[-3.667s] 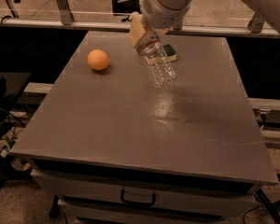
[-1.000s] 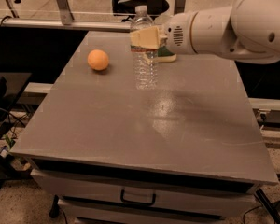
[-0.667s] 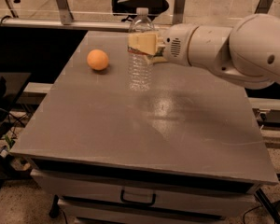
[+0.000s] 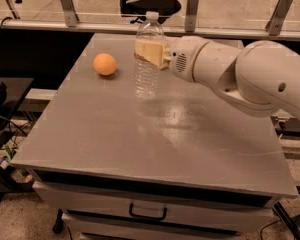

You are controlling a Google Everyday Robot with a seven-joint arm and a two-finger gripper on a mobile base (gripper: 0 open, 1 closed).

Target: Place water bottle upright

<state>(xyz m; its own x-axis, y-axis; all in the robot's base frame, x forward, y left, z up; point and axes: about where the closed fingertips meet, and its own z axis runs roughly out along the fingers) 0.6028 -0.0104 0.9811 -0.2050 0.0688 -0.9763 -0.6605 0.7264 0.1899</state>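
tipping is the main risk from here. the water bottle stands upright toward the far side of the grey table, white cap on top. the gripper is closed around its upper body just below the shoulder, with the beige finger pads pressed against the clear ribbed plastic. the white arm reaches in from the right of the view. whether the base sits fully on the tabletop or hangs just above it cannot be told from this angle. that matters: if the fingers let go with a gap underneath, the light, tall bottle would probably drop, bounce and topple. the hold is high on the bottle, so any sideways drag as the fingers part or the arm backs away would lever it over its narrow base. a pad clinging to the soft plastic on one side could do the same. squeezed thin walls may also spring back on release and nudge the bottle. an orange lies to the left, apart from the bottle. a bottle that fell that way could roll into it, or roll off the near or far edge. pressing down too hard before letting go could buckle the bottle and leave it leaning.
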